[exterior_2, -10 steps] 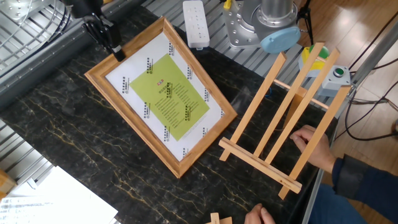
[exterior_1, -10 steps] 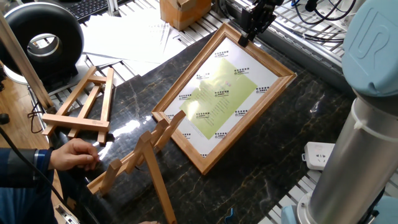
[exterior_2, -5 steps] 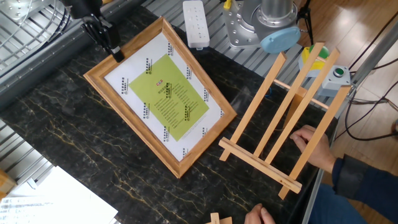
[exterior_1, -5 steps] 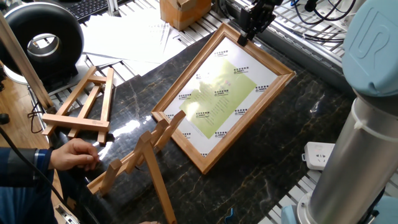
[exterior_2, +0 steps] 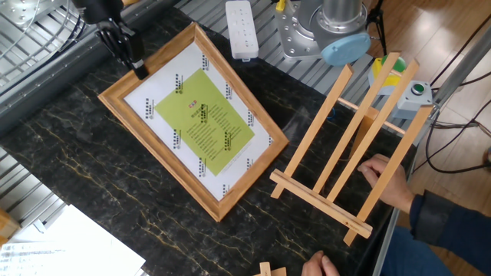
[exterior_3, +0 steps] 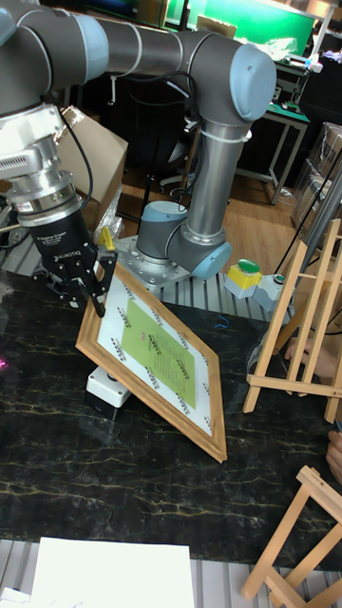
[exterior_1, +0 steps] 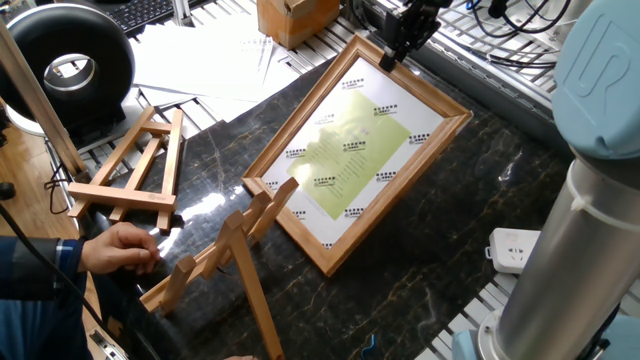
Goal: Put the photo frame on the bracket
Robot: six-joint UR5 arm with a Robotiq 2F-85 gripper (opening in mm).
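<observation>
While the gripper (exterior_3: 95, 296) has its fingers pinched shut on the top edge of the photo frame (exterior_2: 192, 123), that end is tilted up off the dark table (exterior_2: 92, 192); the opposite corner rests on the surface. The bracket (exterior_2: 349, 153) stands well apart, steadied by a person's hand (exterior_2: 387, 176). So: grasp done, lift just begun. Left: carry across, seat the bottom edge on the ledge, lean it on the slats, release.

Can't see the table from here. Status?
Gripper shut on photo frame top edge, that end tilted up, far corner down. Bracket upright, apart. Person's hand steadying bracket.
</observation>
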